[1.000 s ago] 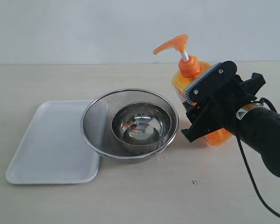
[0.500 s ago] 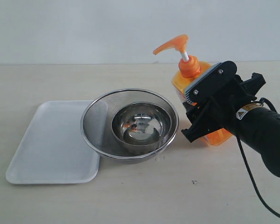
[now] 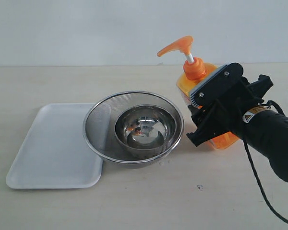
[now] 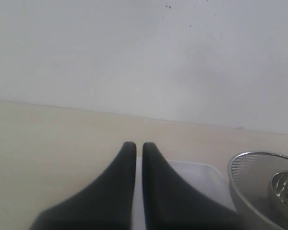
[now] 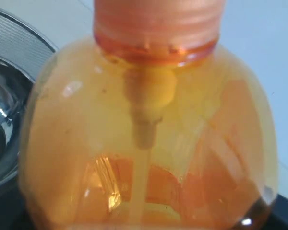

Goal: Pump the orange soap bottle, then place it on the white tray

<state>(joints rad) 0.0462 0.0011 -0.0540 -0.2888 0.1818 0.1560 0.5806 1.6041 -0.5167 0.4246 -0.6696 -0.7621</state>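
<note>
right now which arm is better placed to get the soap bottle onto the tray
Right. The right gripper grips the orange soap bottle by its body. The left gripper is shut on nothing, and its wrist view shows only the white tray and strainer, not the bottle.

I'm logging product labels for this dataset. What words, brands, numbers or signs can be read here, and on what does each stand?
No text is legible in any view.
Sticker on the right arm: a yellow warning triangle; its print is too small to read.
Bottle: no print shows; the end effector covers most of its body.
</note>
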